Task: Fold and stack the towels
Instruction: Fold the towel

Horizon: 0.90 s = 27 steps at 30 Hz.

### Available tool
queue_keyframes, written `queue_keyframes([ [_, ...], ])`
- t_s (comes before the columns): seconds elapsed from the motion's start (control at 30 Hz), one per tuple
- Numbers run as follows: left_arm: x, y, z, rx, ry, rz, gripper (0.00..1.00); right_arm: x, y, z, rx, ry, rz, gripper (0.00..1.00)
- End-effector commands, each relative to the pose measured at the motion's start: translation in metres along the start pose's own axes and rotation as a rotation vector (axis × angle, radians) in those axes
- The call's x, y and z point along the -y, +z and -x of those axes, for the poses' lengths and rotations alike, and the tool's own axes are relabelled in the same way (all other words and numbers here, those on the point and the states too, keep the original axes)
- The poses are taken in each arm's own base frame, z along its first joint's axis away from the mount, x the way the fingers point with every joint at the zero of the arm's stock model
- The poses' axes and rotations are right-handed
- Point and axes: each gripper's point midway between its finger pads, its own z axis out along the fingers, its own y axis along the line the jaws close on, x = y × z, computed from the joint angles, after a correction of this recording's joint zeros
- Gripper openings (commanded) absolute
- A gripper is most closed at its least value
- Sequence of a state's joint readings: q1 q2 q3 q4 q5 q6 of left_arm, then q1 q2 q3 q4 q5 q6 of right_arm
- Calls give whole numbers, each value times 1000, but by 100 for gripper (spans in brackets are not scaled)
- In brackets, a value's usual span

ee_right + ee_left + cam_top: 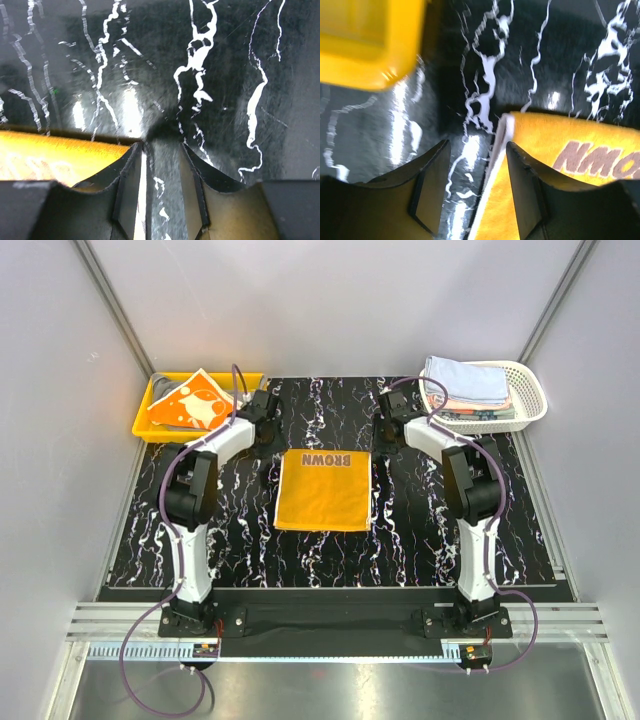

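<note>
Orange towel lies in the middle of the table, partway through folding. Left gripper stands wide over its far left corner. Right gripper, half open, sits by the far right corner. Next, I think, both must pinch and fold.

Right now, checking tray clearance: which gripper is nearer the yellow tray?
Left. The left gripper is beside the yellow tray; the right gripper is across the orange towel, near the basket.

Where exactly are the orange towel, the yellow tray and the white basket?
orange towel (323, 495): top view, plain middle of the cloth.
yellow tray (145, 430): top view, near-left corner of its rim.
white basket (533, 398): top view, right lattice wall.
</note>
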State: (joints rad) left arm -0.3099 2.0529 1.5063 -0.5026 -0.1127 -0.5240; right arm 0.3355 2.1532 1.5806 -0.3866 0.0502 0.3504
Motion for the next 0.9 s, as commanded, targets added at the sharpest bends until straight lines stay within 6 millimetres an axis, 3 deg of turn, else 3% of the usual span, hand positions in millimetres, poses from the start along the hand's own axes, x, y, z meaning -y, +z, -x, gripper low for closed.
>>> queue_keyframes([
  [0.0, -4, 2, 20, 26, 56, 40, 54, -11, -32, 25, 60, -5, 60, 42],
  [0.37, 11, 3, 18, 40, 60, -59, 56, -15, -46, 23, 77, 21, 85, 42],
  [0.53, 7, 8, 16, 32, 57, -30, 56, -29, -55, 19, 83, 0, 107, 42],
  [0.87, 32, -16, 34, 114, 43, -163, 60, -36, -38, -1, 34, -16, 126, 42],
])
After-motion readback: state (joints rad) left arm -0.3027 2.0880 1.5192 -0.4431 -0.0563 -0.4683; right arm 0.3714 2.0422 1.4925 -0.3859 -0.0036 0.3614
